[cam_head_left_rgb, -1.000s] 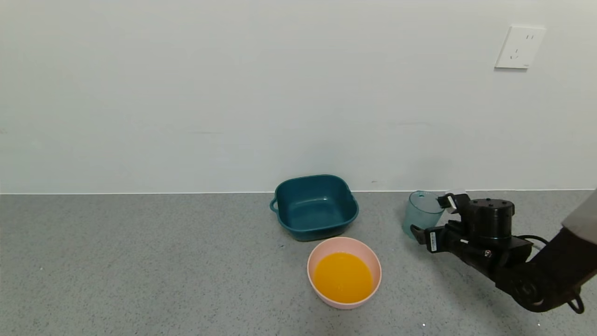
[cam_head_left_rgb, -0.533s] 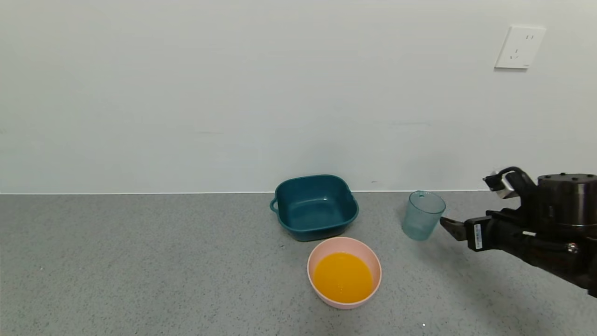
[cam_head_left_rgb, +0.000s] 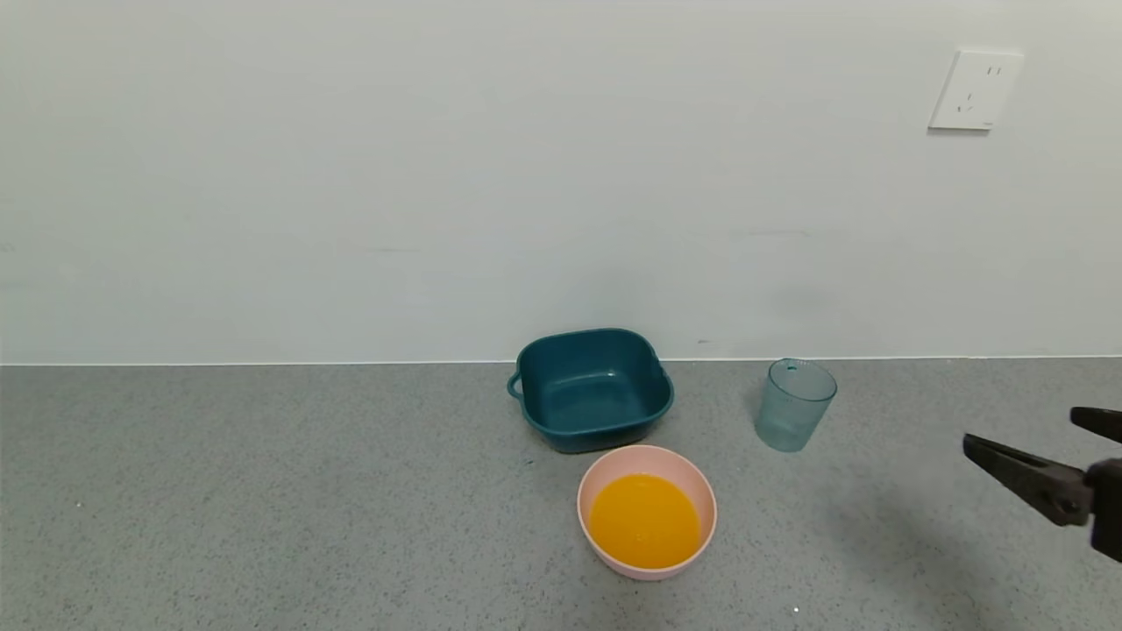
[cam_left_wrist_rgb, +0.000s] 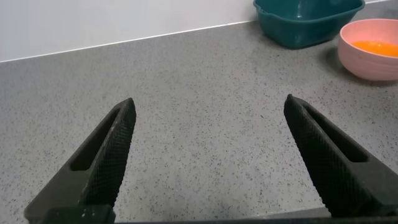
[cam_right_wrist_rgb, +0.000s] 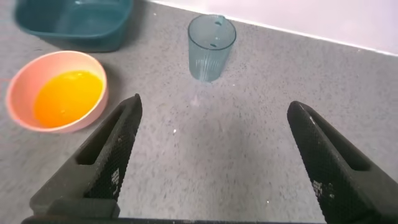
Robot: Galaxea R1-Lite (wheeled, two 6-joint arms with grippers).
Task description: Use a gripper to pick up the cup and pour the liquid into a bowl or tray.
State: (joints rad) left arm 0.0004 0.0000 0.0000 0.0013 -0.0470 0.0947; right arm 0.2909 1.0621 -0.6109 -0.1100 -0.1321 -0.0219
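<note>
1. Cup [cam_head_left_rgb: 795,404]: translucent blue-green tumbler, upright on grey desk [cam_head_left_rgb: 263,491], near back edge, right of centre. Looks empty. Nothing touching it.
2. Orange liquid [cam_head_left_rgb: 644,521] sits in pink bowl [cam_head_left_rgb: 595,478], which stands toward front of desk, left of cup and nearer the front edge. Surface flat, no spill seen round bowl.
3. Dark teal square basin [cam_head_left_rgb: 591,387] w/ small handle just behind pink bowl, by back edge; the two nearly touching, can't tell if rims meet. Basin inside looks bare.
4. Right gripper [cam_head_left_rgb: 1030,443] at right edge of desk, well apart from cup, fingers spread wide, holding nothing. Wrist view: cup [cam_right_wrist_rgb: 211,47] and bowl [cam_right_wrist_rgb: 56,91] ahead of spread fingers [cam_right_wrist_rgb: 109,151].
5. Left gripper [cam_left_wrist_rgb: 208,155] over left part of desk, well above it, fingers apart, empty; basin [cam_left_wrist_rgb: 308,22] and bowl [cam_left_wrist_rgb: 370,48] far off.
6. White wall socket [cam_head_left_rgb: 975,89] on wall above right end.
</note>
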